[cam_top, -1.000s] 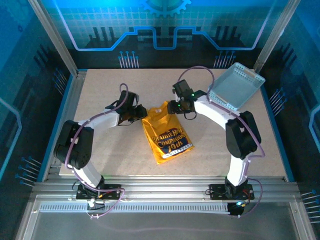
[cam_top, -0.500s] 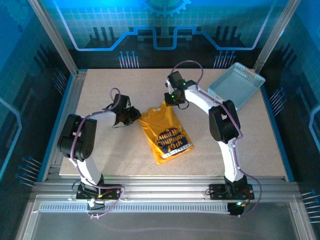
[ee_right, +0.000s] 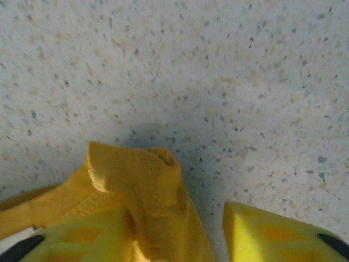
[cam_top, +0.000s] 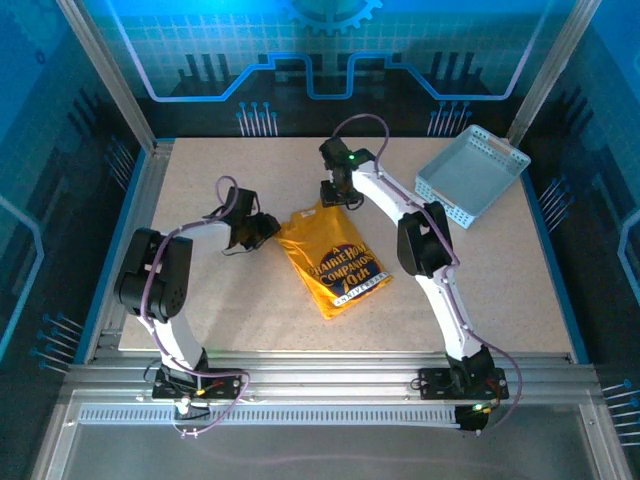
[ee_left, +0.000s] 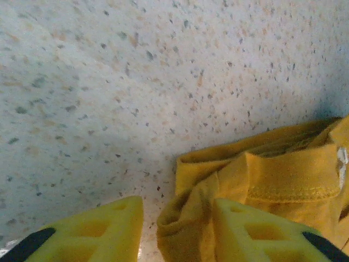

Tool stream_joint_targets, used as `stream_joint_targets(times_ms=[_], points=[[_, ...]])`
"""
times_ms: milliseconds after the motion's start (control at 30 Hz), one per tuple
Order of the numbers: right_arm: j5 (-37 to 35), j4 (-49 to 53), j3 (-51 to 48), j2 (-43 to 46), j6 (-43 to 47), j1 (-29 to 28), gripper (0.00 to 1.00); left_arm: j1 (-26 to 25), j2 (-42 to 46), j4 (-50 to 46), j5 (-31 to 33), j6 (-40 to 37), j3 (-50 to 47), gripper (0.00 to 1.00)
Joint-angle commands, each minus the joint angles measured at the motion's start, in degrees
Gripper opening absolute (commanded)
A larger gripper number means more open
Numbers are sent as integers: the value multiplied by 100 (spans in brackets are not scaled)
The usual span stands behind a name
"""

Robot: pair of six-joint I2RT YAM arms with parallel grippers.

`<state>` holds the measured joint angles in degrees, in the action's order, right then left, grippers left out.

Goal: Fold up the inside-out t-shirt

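Observation:
The mustard-yellow t-shirt [cam_top: 335, 262] lies folded into a small packet mid-table, its dark round print with pale lettering facing up. My left gripper [cam_top: 262, 232] sits low at the packet's left corner. In the left wrist view a bunched fold of the t-shirt [ee_left: 188, 224] lies between the fingers [ee_left: 103, 234] and touches the right one, with bare table beside the left one; the left gripper [ee_left: 177, 210] is open. My right gripper [cam_top: 335, 195] is at the packet's far corner. There the t-shirt [ee_right: 136, 185] rests against its left finger [ee_right: 71, 240], and the right gripper [ee_right: 172, 218] is open.
A pale blue-grey perforated basket [cam_top: 470, 175] stands tilted at the back right of the speckled table [cam_top: 200, 180]. Metal frame posts and a blue rim bound the table on all sides.
The left gripper has widened off the cloth. The right arm has swung left along the shirt's far edge, and the shirt packet has turned slightly. The left gripper stays by the left corner.

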<state>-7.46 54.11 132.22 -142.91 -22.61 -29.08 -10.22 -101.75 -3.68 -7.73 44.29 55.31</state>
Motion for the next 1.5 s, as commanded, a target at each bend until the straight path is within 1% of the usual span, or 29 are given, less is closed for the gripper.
stream_joint_targets(times_ms=[0,100,133,200,267,367,433,600,733,800,867,933,1000,1033,1100,1200,1267,1333,1400,1467], points=[[167,140,-84,388,197,36,58,185,216,-581,257,-148,355,54],[506,-314,-931,1066,460,132,69,155,665,-989,427,-348,330,69],[681,-522,-1282,1312,555,188,72,112,868,-1009,432,-336,183,72],[1005,-901,-1863,1666,664,303,78,-13,1156,-903,325,-285,-127,75],[1300,-1178,-2288,1852,754,415,81,-200,1351,-693,170,-230,-407,76],[1562,-1353,-2477,1812,955,508,82,-551,1379,-428,172,-115,-613,76],[1672,-1420,-2448,1655,1083,517,82,-765,1225,-329,209,-48,-590,74],[1649,-1271,-2013,1092,1154,526,82,-999,672,-289,408,122,-360,69],[1581,-1136,-1717,680,1169,458,78,-1015,278,-281,535,86,-188,65],[1507,-1095,-1682,601,1110,417,74,-1009,109,-281,562,18,-65,63],[1485,-1094,-1761,593,987,387,65,-1012,-30,-189,524,-70,30,57],[1339,-1220,-2061,731,741,352,54,-1009,-197,-159,459,-171,193,52],[1229,-1482,-2549,930,430,350,44,-1014,-407,-213,371,-309,430,45],[1127,-1608,-2844,1213,212,352,39,-1012,-519,-220,317,-377,552,43],[1036,-1849,-3405,1538,-105,352,33,-1014,-721,-207,152,-503,747,40],[921,-2231,-4273,2096,-503,342,32,-1043,-973,-332,-30,-671,1082,39],[920,-2447,-4675,2390,-640,333,33,-1107,-1067,-454,-76,-796,1254,42],[820,-2465,-4807,2486,-713,322,36,-1178,-1154,-571,-70,-877,1401,45],[715,-2355,-4732,2399,-760,324,42,-1227,-1254,-655,-91,-909,1515,48],[689,-2276,-4609,2260,-809,325,46,-1265,-1307,-690,-91,-912,1552,51]])
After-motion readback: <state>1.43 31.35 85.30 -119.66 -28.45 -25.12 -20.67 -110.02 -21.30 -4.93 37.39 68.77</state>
